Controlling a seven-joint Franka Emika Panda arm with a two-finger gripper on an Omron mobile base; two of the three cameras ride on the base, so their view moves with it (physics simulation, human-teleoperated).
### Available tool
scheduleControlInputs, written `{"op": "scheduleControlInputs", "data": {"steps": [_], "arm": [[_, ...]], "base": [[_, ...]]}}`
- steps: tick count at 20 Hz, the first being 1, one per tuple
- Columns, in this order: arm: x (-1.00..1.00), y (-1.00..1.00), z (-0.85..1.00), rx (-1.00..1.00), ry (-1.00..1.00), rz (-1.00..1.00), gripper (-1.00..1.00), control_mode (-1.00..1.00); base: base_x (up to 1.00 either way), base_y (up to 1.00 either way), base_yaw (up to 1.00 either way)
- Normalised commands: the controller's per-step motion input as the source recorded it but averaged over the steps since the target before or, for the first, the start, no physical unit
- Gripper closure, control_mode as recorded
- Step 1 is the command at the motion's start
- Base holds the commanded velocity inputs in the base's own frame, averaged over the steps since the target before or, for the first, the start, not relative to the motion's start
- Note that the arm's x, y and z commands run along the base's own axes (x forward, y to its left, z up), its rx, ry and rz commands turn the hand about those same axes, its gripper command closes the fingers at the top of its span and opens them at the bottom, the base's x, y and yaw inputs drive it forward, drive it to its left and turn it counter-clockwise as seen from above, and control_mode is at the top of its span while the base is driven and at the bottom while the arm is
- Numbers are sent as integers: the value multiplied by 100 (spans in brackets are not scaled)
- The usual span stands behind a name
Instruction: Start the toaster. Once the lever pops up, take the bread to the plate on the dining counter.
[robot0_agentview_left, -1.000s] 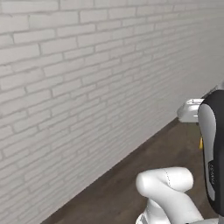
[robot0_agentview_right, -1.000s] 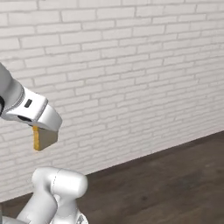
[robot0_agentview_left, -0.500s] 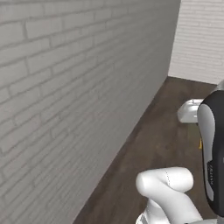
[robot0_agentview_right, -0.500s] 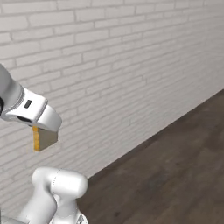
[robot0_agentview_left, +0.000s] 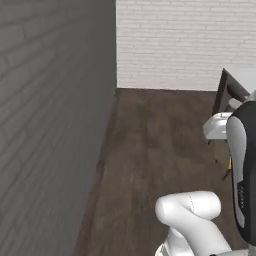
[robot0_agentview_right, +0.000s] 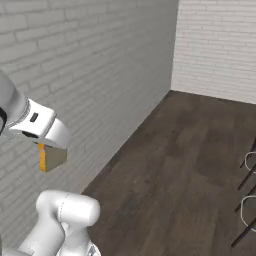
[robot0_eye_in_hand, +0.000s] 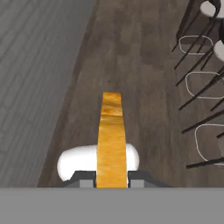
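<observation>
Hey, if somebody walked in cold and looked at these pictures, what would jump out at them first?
Probably the bread: a golden-orange slice clamped edge-on in the gripper, bright against the dark wood floor in the hand view, and hanging under the white hand at the left of the right base view. Next, the grey brick wall close along the robot's left, meeting a paler brick wall at the far corner. Dark stools stand at the right of the hand view.

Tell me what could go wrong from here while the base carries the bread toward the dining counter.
The gripper pinches the bread only by its top edge, so a jolt could shake it loose over the wood floor. The stools stand close on one side and could catch the arm or base.
</observation>
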Motion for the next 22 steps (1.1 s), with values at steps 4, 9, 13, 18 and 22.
{"op": "scheduleControlInputs", "data": {"steps": [4,9,13,18,22], "arm": [[0,0,0,0,0,0,100,100],[0,0,0,0,0,0,100,100],[0,0,0,0,0,0,100,100],[0,0,0,0,0,0,100,100],[0,0,0,0,0,0,100,100]], "base": [[67,0,-68],[73,10,-67],[78,26,-66],[70,18,-65],[57,5,-71]]}}
